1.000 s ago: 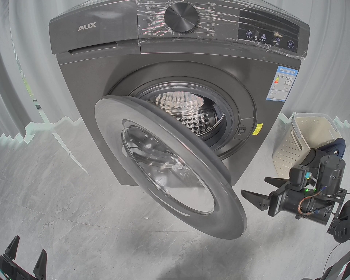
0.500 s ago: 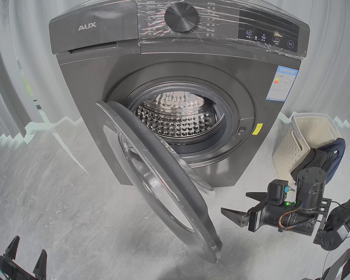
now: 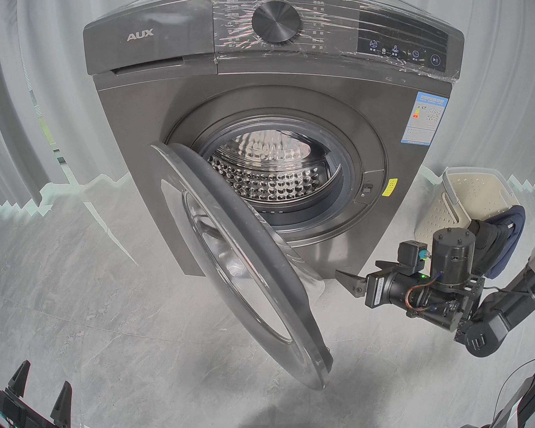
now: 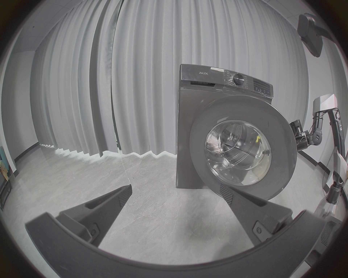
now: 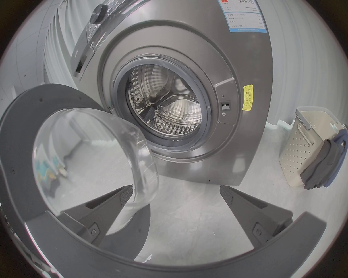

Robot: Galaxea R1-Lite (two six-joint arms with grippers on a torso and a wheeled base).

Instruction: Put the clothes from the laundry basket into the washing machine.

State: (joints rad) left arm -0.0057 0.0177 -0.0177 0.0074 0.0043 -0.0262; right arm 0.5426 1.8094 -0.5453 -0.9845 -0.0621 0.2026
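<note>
Floor: you are working over pale grey, marble-veined floor tiles, smooth and glossy.
Room: long white pleated curtains hang in vertical folds behind the machine and on both sides of it, with their hems meeting the floor.
Left tool: your left tool sits low at the near left corner, well apart from the machine. Its two dark wedge-shaped fingers are spread wide and hold nothing.
Door: the round dark-grey door with a domed clear window is swung out from a hinge on the left of the opening, with its thick rim turned towards you.
Machine: the boxy dark-grey metal washing machine stands on the floor. A round brushed dial sits on its top panel under crinkled clear film. A blue-and-white label is at the upper right of its front, and a small yellow sticker is beside the latch.
Drum: the shiny perforated steel drum has studded walls and raised paddles.
Right tool: your right tool hangs above the floor near the machine's lower right corner, between the door rim and the basket. It points at the machine with its fingers wide apart and grips nothing.
Basket: the cream rectangular perforated plastic laundry basket is on the floor just right of the machine.
Clothes: a crumpled dark-grey garment and a navy-blue garment hang over the basket's near rim, touching each other.
</note>
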